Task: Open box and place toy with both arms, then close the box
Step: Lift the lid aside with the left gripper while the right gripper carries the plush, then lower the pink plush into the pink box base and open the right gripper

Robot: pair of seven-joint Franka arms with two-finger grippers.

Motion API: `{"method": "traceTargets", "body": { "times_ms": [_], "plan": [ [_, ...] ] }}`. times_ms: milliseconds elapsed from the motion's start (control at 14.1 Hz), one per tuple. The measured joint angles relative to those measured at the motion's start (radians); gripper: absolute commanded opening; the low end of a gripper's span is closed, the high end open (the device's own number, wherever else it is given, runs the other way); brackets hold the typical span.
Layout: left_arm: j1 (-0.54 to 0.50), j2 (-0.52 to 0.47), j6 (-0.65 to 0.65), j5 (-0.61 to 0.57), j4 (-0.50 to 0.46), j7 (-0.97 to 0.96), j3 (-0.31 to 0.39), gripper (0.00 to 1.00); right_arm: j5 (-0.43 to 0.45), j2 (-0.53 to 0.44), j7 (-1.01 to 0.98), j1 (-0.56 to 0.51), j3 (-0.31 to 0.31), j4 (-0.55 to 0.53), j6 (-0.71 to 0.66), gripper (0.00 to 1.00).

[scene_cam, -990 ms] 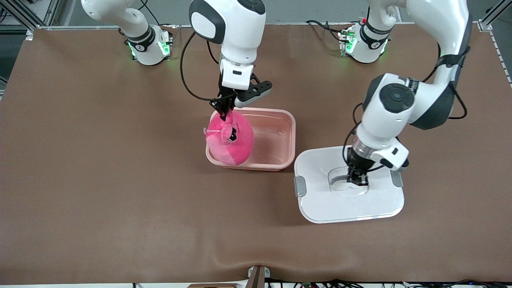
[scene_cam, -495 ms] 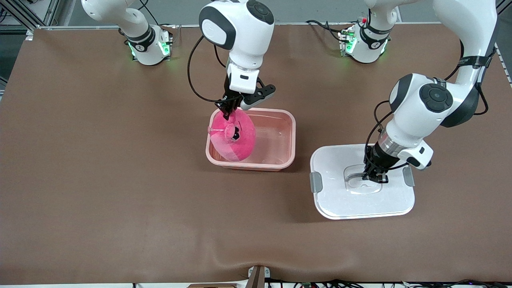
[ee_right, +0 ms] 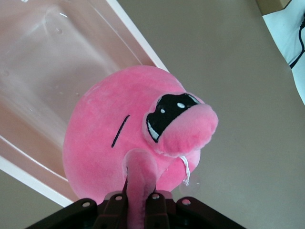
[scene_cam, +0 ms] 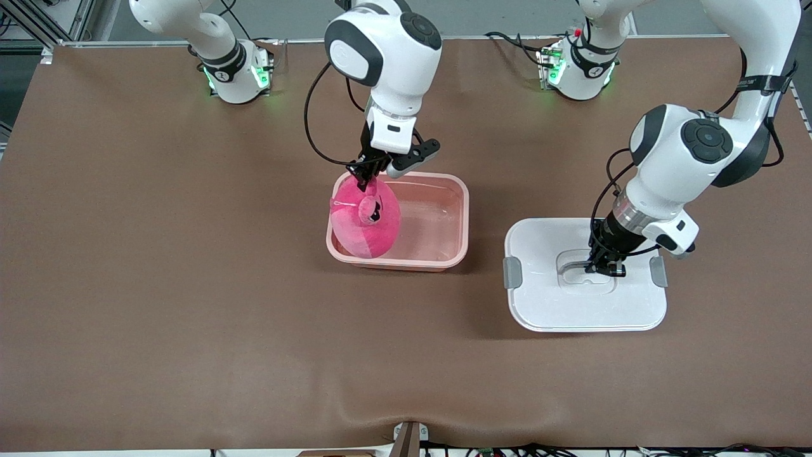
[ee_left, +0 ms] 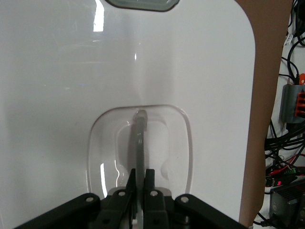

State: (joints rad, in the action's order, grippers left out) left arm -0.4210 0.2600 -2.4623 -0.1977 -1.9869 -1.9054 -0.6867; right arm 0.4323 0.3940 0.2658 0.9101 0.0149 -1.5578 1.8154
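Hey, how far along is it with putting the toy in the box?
Done: the lid is off the tub, at the left arm's end of the table, with the left gripper shut on its handle. In hand: the right gripper holds the pink toy by a nub, over the tub's end toward the right arm. Left: release the toy inside, then put the lid back on.

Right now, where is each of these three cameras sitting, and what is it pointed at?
Front view: high across the table, facing both arms; the pink tub and white lid lie below them.
Left wrist view: on the left arm, looking down past the left claw shut on the lid's clear handle.
Right wrist view: on the right arm, looking down past the right claw shut on the plush toy over the tub.
Shared: front and left wrist views both show the lid.
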Motion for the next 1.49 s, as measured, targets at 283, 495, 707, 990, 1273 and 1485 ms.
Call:
{"method": "traceTargets", "body": {
  "times_ms": [283, 495, 707, 990, 1273, 1485],
  "plan": [
    [-0.003, 0.000, -0.008, 0.000, -0.011, 0.004, 0.000, 0.00, 0.001, 0.041, 0.000, 0.000, 0.001, 0.000, 0.003, 0.00],
    [-0.003, 0.000, -0.009, 0.000, -0.013, 0.004, 0.000, 0.00, 0.005, 0.071, 0.001, 0.000, 0.001, 0.000, 0.022, 0.00],
    [-0.003, 0.000, -0.010, 0.000, -0.014, 0.004, 0.000, 0.00, 0.009, 0.105, 0.001, 0.000, 0.002, 0.000, 0.059, 0.00],
    [-0.003, 0.000, -0.011, 0.000, -0.014, 0.004, -0.001, 0.00, 0.011, 0.154, 0.014, 0.000, 0.002, 0.000, 0.118, 0.00],
    [-0.003, 0.000, -0.011, 0.000, -0.014, 0.004, -0.001, 0.00, 0.011, 0.188, 0.132, 0.009, -0.001, 0.000, 0.206, 0.00],
    [-0.003, 0.000, -0.011, 0.000, -0.014, 0.004, -0.001, 0.00, 0.011, 0.209, 0.212, 0.024, -0.002, 0.000, 0.289, 0.00]
  ]
}}
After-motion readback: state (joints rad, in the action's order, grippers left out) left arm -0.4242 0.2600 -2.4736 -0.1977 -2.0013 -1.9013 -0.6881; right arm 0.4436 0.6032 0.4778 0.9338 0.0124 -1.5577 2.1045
